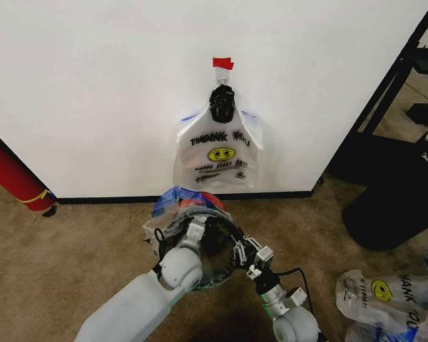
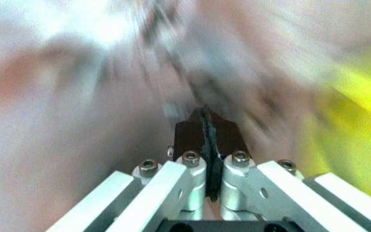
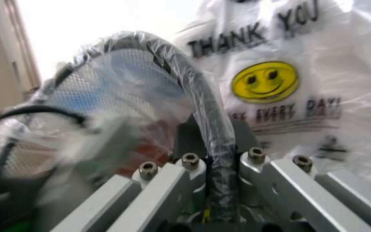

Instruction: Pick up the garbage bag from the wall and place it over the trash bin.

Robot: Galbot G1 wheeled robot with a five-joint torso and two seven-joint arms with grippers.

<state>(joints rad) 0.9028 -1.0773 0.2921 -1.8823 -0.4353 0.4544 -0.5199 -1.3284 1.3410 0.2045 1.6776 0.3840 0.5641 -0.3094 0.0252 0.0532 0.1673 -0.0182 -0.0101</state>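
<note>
White wall behind, brown carpet below. We see left end effector closed and empty inside trash bin. Garbage bag draped over bin: light, limp, slippery; we'd pinch doubled film at rim. Right end effector clamps wrapped rim. Spare bag hangs on wall hook.

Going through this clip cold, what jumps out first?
A "THANK YOU" smiley bag hangs from a black hook on the white wall, under red tape. Below it both pincers work at the black mesh trash bin, already draped in a garbage bag: the right pincer clamps the wrapped rim, the left pincer is shut.
</note>
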